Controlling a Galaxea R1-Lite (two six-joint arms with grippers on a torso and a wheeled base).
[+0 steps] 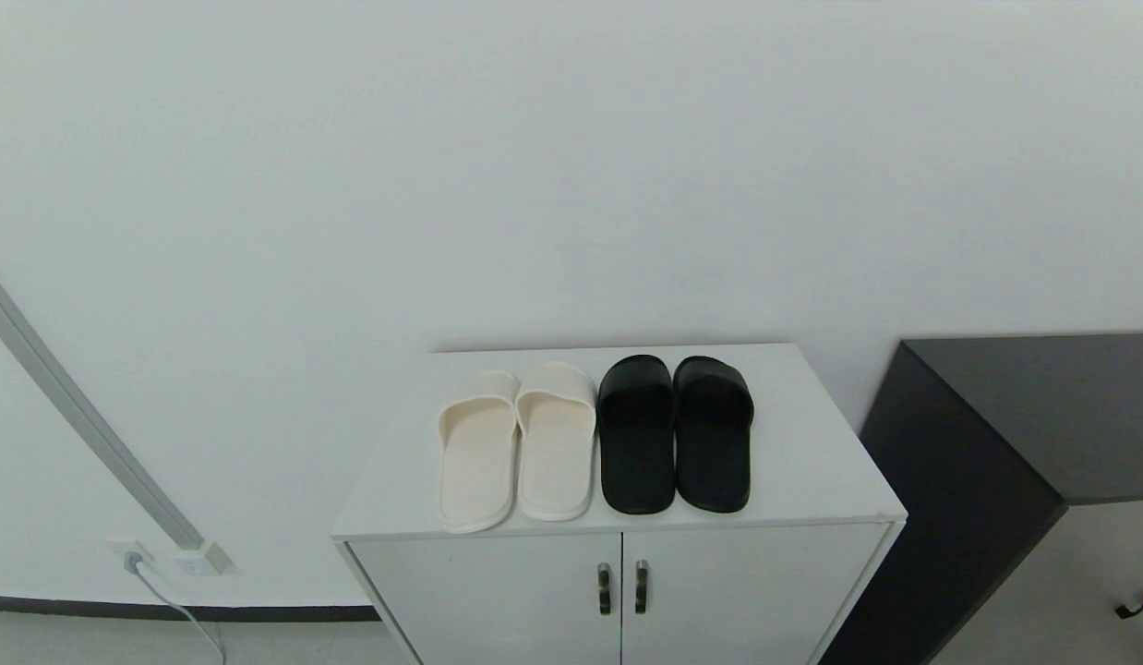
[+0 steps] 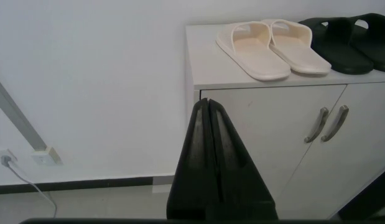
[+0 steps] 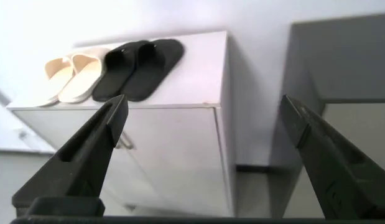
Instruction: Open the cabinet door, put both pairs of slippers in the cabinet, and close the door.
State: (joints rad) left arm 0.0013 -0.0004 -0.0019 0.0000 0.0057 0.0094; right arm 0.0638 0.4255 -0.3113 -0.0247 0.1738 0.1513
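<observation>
A white cabinet (image 1: 812, 462) stands against the wall with both doors closed and two metal handles (image 1: 621, 587) at the middle. On its top lie a cream pair of slippers (image 1: 516, 448) on the left and a black pair of slippers (image 1: 675, 432) on the right, side by side. My left gripper (image 2: 208, 106) is shut, held low to the left of the cabinet (image 2: 267, 130), below the cream slippers (image 2: 273, 46). My right gripper (image 3: 204, 115) is open, low and off the cabinet's right corner (image 3: 211, 106), with nothing between its fingers.
A tall dark cabinet (image 1: 1015, 443) stands close on the right of the white one. On the left wall a grey cable duct (image 1: 73, 406) runs down to a socket with a plugged cord (image 1: 138, 563). Bare floor lies left of the cabinet.
</observation>
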